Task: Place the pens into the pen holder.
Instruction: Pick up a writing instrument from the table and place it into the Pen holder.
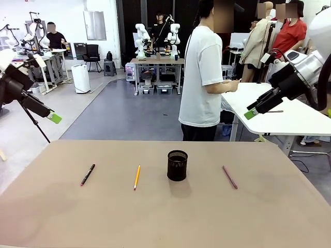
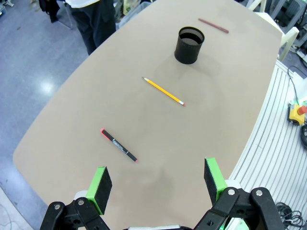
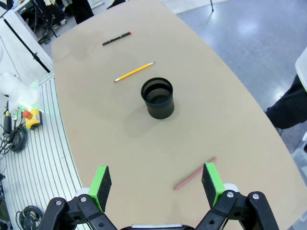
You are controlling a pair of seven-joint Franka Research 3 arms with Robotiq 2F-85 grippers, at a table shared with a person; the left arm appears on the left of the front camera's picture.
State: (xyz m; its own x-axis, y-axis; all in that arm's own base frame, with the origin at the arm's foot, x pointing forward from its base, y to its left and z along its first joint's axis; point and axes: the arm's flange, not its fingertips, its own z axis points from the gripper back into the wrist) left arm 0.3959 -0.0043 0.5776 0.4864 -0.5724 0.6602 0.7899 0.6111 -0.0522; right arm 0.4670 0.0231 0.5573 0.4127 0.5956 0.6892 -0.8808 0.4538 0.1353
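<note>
Laboratory interior. A tan table [image 1: 155,217] occupied the foreground above a blue-grey floor [image 1: 129,113]. Behind stood a white table [image 1: 289,116], a black office chair [image 1: 93,56], a white bin [image 1: 81,78] and white walls [image 1: 72,15].

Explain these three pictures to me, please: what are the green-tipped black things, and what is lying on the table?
They are the two-finger grippers of two robot arms. One picture looks across the table from between the arms: the left gripper hangs at the left, the right gripper at the right, both raised above the table. The other two pictures come from cameras on the wrists, each looking down past its own green fingers: left gripper, right gripper. Both stand open and hold nothing.

On the table stands a black pen holder, empty as far as one can see. Around it lie a black-and-red pen, a yellow pencil and a maroon pen, none touching it. A person stands beyond the far edge.
</note>
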